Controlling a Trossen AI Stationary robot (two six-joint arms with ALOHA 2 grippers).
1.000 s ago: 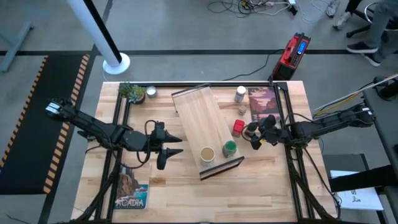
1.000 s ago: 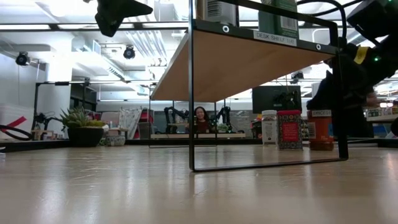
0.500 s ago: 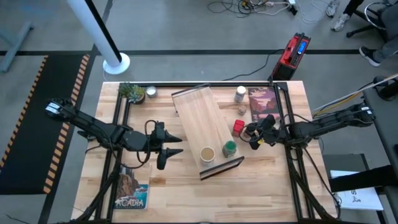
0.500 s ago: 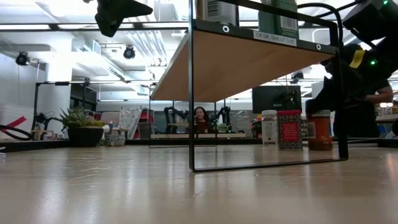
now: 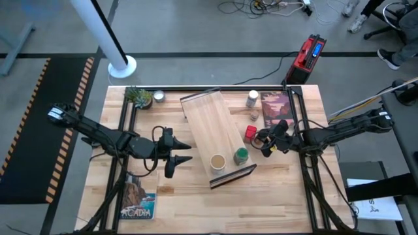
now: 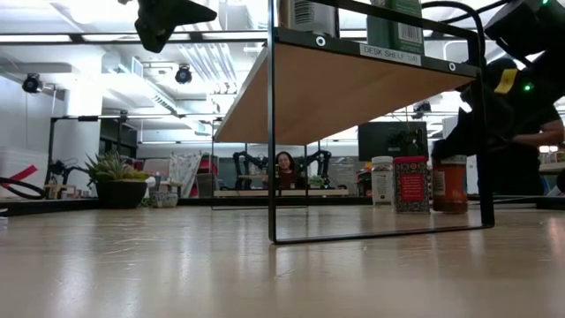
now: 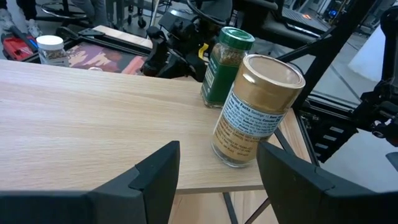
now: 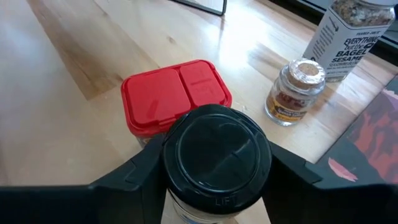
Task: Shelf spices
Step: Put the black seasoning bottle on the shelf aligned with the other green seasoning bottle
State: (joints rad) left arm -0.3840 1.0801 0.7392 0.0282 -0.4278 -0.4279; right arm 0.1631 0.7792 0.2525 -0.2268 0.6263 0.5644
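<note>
The shelf [image 5: 208, 134] is a light-wood board on a thin black frame [image 6: 272, 132]. On it stand the tan-lidded jar [image 5: 217, 161] [image 7: 256, 112] and the green-lidded jar [image 5: 241, 155] [image 7: 226, 65]. My left gripper [image 5: 181, 154] [image 7: 217, 186] hovers open at the shelf's left side, level with its top. My right gripper [image 5: 265, 143] is shut on the black-lidded jar [image 8: 216, 157] [image 6: 450, 183], right of the shelf. Beside it on the table stand the red tin [image 5: 250, 134] [image 8: 175, 93], the small brown jar [image 8: 296, 91] and the white-capped jar [image 5: 252, 98]. My right gripper pinches the black-lidded jar between its two fingers [image 8: 134, 180], which flank the jar's body just under the lid's rim [image 8: 180, 190]. The fingers come slanting down from the table's right side. The jar stands upright; whether its base is clear of the table I cannot tell.
A potted plant [image 5: 137, 95] and a small silver dish [image 5: 158, 96] sit at the far left. One book [image 5: 275, 106] lies at the far right, another [image 5: 138, 199] near the front left. The black frames of both arms stand on the table.
My right gripper has carried the black-lidded jar a little toward the table's left, closer to the red tin and the shelf. The jar has stayed upright.
</note>
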